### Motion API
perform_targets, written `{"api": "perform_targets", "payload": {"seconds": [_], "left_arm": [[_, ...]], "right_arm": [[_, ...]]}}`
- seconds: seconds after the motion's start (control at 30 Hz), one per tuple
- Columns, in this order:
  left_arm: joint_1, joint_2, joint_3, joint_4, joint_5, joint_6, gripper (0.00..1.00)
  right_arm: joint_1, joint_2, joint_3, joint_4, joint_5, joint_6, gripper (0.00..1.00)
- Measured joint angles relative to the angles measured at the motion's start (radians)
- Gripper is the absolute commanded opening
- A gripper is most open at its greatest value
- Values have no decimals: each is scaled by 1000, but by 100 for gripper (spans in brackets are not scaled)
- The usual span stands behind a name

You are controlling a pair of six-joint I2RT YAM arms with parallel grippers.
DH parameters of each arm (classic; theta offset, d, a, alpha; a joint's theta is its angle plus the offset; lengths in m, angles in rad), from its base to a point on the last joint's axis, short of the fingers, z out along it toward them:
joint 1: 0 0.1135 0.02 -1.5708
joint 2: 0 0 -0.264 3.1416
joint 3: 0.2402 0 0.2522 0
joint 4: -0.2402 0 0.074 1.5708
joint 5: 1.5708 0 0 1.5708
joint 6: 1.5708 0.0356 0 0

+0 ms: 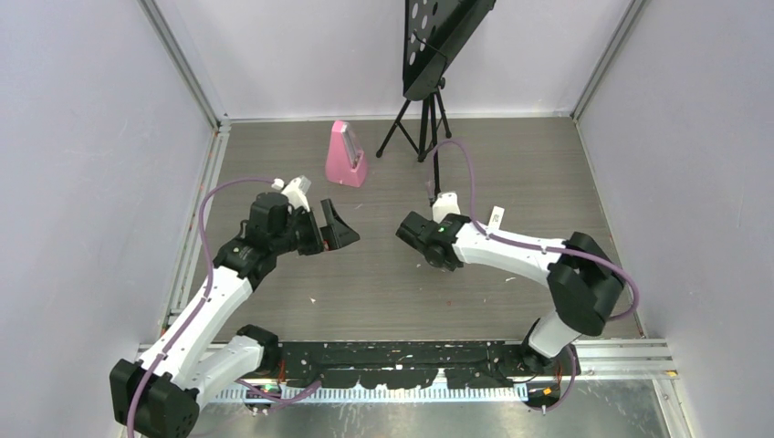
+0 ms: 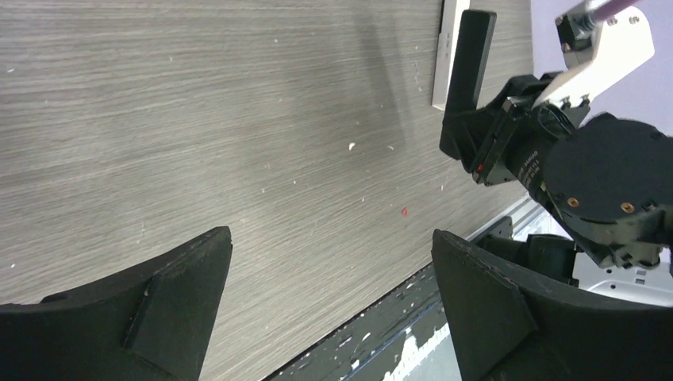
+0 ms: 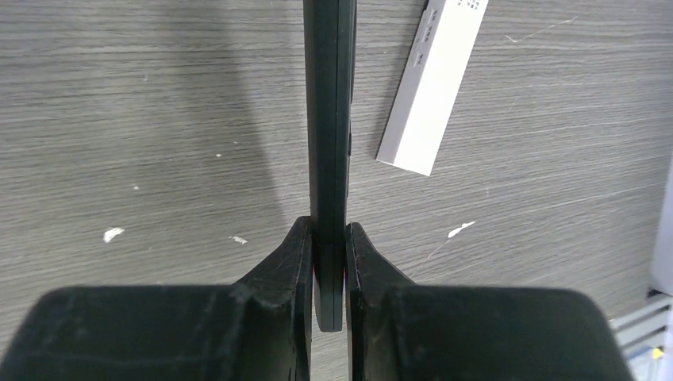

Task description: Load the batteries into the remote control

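Right gripper point(image 3: 329, 232) is clamping the remote point(image 3: 328, 119) edge-on; left gripper point(image 2: 332, 238), at 9 o'clock, is gaping empty. Opening the remote's back is likely coming next.

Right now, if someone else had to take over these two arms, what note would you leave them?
Left tool: open, empty, hovering over the table.
Right tool: shut on the black remote, gripping one end.
White box: lying on the table, untouched.
Batteries: none in view.
Done: black remote picked up.
To do: find the batteries and load them; whether any are already in cannot be told.
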Motion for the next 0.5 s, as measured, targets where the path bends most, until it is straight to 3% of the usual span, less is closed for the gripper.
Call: {"api": "perform_targets", "payload": {"seconds": [0.4,0.5], "left_arm": [[0,-20,8,-84,-40,48,100],[0,-11,21,-93,-42,52,100]], "right_arm": [[0,242,57,6,5,-64,1],[0,254,58,13,-17,-83,13]]}}
